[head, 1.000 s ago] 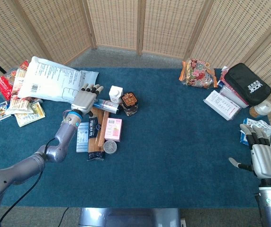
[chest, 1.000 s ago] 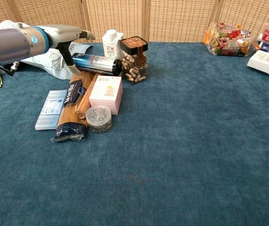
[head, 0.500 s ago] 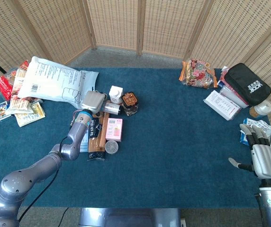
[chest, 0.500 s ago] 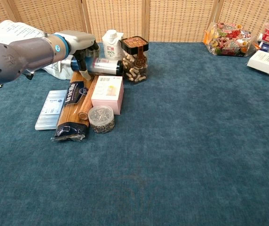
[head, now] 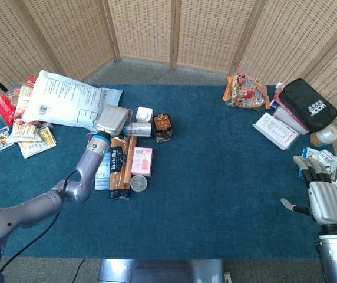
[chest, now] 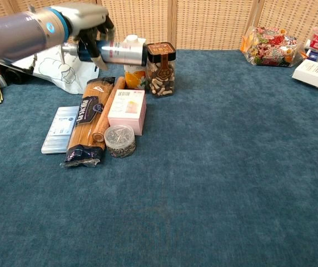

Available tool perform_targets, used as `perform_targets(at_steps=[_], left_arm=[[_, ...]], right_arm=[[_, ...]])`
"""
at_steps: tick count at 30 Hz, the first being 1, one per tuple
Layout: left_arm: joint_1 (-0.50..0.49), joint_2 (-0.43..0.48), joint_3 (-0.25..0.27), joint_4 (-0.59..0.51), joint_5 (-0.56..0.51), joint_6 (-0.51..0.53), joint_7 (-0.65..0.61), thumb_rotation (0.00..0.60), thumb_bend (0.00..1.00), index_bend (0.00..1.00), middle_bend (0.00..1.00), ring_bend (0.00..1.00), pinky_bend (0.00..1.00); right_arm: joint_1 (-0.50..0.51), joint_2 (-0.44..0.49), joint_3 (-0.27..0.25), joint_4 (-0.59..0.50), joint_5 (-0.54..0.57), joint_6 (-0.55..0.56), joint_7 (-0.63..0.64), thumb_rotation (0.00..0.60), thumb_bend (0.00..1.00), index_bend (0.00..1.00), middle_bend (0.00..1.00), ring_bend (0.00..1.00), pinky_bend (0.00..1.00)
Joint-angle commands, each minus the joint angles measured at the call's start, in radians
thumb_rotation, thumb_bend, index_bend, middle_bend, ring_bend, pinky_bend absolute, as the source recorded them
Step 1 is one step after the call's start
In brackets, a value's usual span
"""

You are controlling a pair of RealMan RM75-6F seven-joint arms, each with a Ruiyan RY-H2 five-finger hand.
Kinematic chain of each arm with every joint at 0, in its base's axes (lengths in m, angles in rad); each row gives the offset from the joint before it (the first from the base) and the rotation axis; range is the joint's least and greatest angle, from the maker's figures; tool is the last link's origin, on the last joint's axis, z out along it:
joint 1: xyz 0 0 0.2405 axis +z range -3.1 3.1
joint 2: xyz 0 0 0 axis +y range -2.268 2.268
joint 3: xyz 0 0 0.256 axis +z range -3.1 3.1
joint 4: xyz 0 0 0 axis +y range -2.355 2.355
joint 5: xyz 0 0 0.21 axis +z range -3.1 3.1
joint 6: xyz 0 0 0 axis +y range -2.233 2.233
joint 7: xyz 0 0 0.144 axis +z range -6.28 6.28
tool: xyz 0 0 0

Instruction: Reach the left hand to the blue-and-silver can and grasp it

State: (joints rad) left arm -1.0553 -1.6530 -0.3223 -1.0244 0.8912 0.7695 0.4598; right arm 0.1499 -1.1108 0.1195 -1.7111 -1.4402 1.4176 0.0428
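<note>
Blue carpeted tabletop (head: 215, 177), wicker screens behind. Your left hand (chest: 84, 25), upper left of the chest view, has its fingers (chest: 99, 38) wrapped round the blue-and-silver can (chest: 123, 53). Can lies sideways, raised off the tabletop, just left of the nut jar (chest: 160, 69), in front of the small carton (chest: 133, 72). Your right hand (head: 323, 197), lower right of the head view: fingers spread, holding nothing.
</note>
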Motion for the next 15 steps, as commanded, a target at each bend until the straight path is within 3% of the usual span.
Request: perform_targets(at_steps=[1,7,15], left_arm=[[0.072,0.205,-0.035,-0.29,-0.02,0.122,0.044,0.6,0.08,0.78,0.85,0.78,0.83],[0.114,0.398,-0.076,-0.55,-0.051,0.212,0.086,0.6,0.08,0.78,0.85,0.78,0.82],[0.134,0.522,-0.089,-0.697,-0.082,0.265,0.105,0.6,0.07,0.78,0.85,0.78,0.82]], right_arm=[[-0.001,0.0,-0.004,-0.006,-0.007,0.002,-0.006,0.6,0.0,0.0,0.0,0.0,0.0],[0.0,0.002,-0.008,-0.018,-0.01,0.002,-0.024,0.6,0.0,0.0,0.0,0.0,0.0],[-0.006,0.003,-0.009,-0.028,-0.018,0.017,-0.03,0.6,0.0,0.0,0.0,0.0,0.0]])
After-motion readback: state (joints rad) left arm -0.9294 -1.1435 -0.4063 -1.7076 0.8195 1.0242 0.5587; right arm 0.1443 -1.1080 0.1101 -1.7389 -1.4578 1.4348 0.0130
